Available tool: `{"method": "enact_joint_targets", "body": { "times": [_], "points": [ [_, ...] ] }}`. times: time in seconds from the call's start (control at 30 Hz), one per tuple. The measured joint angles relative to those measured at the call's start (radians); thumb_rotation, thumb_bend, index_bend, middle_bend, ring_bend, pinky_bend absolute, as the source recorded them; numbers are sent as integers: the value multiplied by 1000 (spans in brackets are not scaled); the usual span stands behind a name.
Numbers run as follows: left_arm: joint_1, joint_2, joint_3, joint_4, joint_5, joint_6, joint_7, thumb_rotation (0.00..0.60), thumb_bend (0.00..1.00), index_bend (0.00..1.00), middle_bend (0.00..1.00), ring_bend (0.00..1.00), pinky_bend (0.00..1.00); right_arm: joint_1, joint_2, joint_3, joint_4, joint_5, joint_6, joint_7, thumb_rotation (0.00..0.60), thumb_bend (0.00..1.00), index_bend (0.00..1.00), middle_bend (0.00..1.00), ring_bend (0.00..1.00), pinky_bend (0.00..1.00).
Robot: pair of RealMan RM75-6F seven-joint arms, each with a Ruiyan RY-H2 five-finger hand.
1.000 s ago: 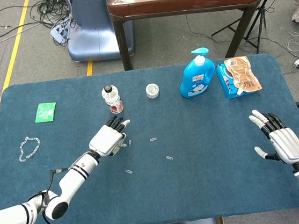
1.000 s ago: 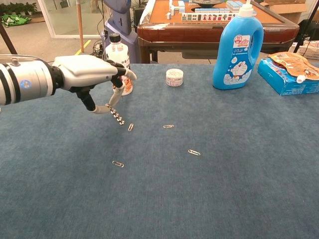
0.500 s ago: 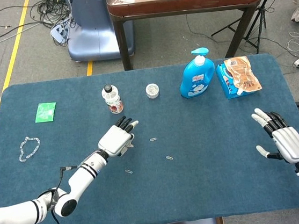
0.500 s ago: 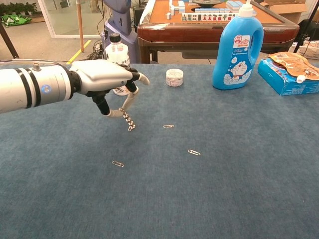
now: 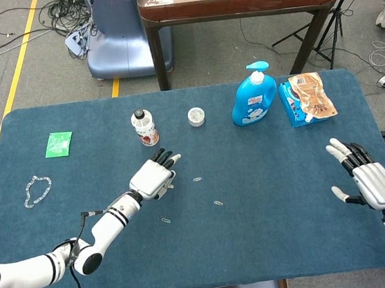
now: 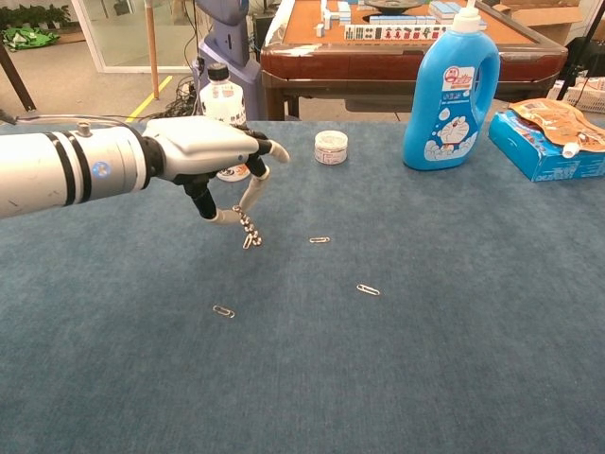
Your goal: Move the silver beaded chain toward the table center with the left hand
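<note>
The blue cloth-covered table (image 5: 272, 232) carries all items observed. The left arm (image 6: 66, 175) reaches in from the table's near left edge toward the middle, and the left hand (image 6: 213, 156) hangs above the cloth with thumb and one finger pinched on the silver beaded chain (image 6: 248, 227), the other fingers extended forward. The chain dangles from that pinch in a short strand; in the chest view its lower end sits at or just above the cloth, and contact cannot be confirmed. The right hand (image 5: 365, 176) is near the right edge, palm down, fingers spread, holding nothing. At the far side stand a blue detergent bottle (image 5: 254, 95) and, just to its right, a blue box (image 5: 292, 105) with an orange pouch (image 5: 313, 95) lying on top. A small clear bottle with a black cap (image 5: 143, 126) stands upright beyond the left hand, and a small round tin (image 5: 196, 116) sits between it and the detergent bottle. A green packet (image 5: 59, 144) lies flat toward the far left, with a second loop of chain (image 5: 36, 190) nearer the left edge. Paper clips (image 6: 367, 289) lie scattered on the cloth around the centre, one directly below the hanging chain.
</note>
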Motion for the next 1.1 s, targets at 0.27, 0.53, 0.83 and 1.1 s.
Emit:
{"method": "enact_joint_targets", "body": {
  "times": [0.27,0.53,0.83,1.1],
  "points": [
    [-1,-3,6,15,10,2,-20,600,363,709,0,0,0,-1,1,0,-1,-1,2,-3,600,305,0,0,0,0],
    [0,-3,10,36,19,-1,-49,600,363,710,0,0,0,-1,-2,0,2,3,-4,-9,600,305,0,0,0,0],
    [5,-2,15,46,30,3,-71,600,363,710,0,0,0,-2,-4,-1,2,3,-5,-14,600,305,0,0,0,0],
    [8,-3,19,55,37,4,-86,600,363,710,0,0,0,-4,-4,-1,2,2,-3,-17,600,304,0,0,0,0]
  ]
}}
